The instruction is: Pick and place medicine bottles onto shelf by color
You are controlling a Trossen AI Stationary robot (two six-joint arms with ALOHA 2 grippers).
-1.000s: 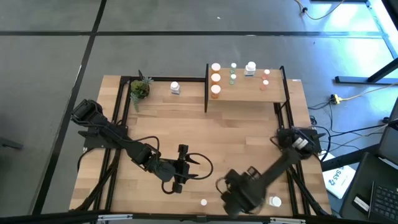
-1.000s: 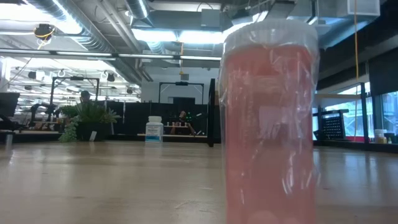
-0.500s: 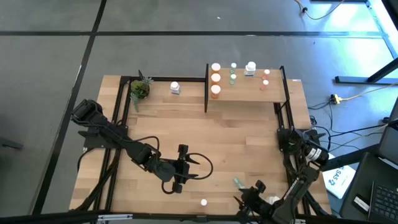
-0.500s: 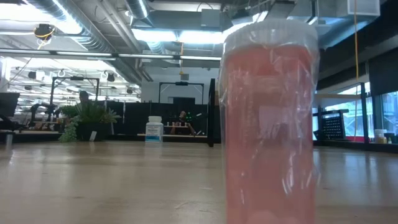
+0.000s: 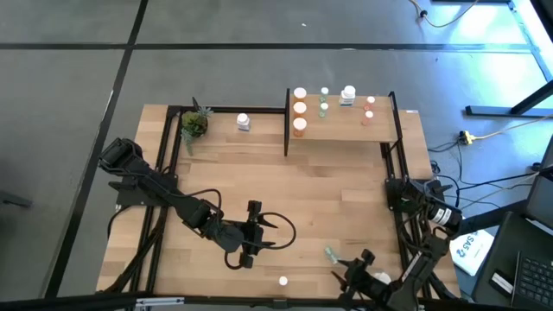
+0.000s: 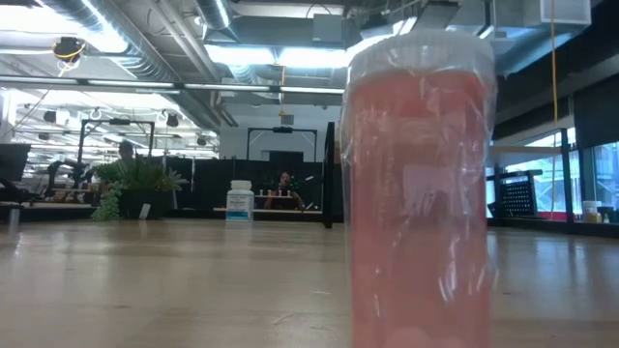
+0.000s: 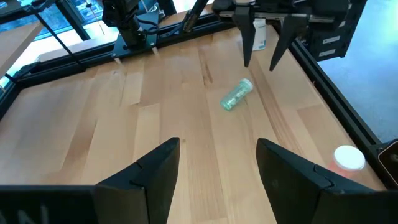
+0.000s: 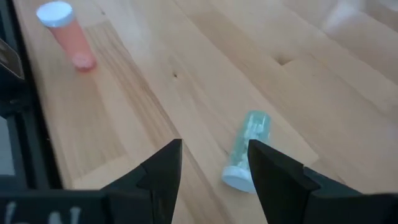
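Observation:
A green medicine bottle (image 8: 247, 142) lies on its side on the table near the front right, white cap toward my right gripper. My right gripper (image 5: 352, 263) hovers open just beside it, a finger on each side of the cap end in the right wrist view, touching nothing. A pinkish-red bottle (image 7: 348, 159) stands upright near the front edge. My left gripper (image 5: 289, 231) waits open at the table's front middle. The shelf (image 5: 346, 125) at the far right carries several orange, green, white and pink bottles.
A white bottle (image 5: 243, 122) stands on the table left of the shelf, near a small potted plant (image 5: 194, 123). Another white bottle (image 5: 381, 279) stands at the front right beside my right arm. Bare wood lies between the grippers and the shelf.
My right arm has swung toward the table's right and near edges and sunk lower, its wrist turning. The green bottle, earlier hidden under the arm, now shows lying on the table. My left arm has kept still.

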